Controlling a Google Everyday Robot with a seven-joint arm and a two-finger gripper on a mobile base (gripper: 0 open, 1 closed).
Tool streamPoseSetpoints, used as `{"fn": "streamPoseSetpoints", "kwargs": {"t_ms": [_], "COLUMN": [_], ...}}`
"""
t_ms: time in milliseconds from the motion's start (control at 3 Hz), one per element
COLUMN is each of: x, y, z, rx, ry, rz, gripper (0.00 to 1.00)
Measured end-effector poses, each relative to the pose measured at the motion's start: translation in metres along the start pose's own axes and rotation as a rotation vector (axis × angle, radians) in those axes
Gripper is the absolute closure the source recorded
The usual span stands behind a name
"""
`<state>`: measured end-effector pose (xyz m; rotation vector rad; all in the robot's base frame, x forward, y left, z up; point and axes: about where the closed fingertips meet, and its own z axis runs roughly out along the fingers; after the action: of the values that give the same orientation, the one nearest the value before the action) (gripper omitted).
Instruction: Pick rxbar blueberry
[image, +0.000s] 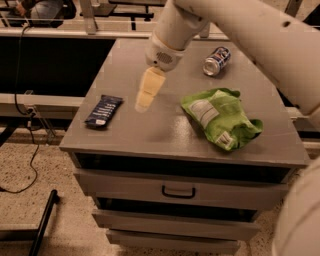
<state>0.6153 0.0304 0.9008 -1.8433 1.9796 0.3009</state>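
The rxbar blueberry (103, 111) is a small flat navy wrapper with white lettering lines, lying near the left front corner of the grey cabinet top (165, 127). My gripper (146, 98) hangs from the white arm above the middle of the top, to the right of the bar and apart from it. It holds nothing that I can see.
A crumpled bright green chip bag (220, 116) lies at the right of the top. A blue and silver soda can (216, 60) lies on its side at the back right. Drawers with a handle (178, 192) are below. A black cable (31, 150) hangs at the left.
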Motion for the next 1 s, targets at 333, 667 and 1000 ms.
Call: {"fn": "streamPoseSetpoints", "kwargs": {"t_ms": [333, 667, 1000], "x": [-0.024, -0.044, -0.059], "y": [0.0, 0.001, 0.002], "z": [0.027, 0.047, 0.067], "rx": [-0.011, -0.018, -0.023], "ry": [-0.009, -0.024, -0.035], "rz": [-0.003, -0.01, -0.009], "gripper": [0.0, 0.0, 0.0]}}
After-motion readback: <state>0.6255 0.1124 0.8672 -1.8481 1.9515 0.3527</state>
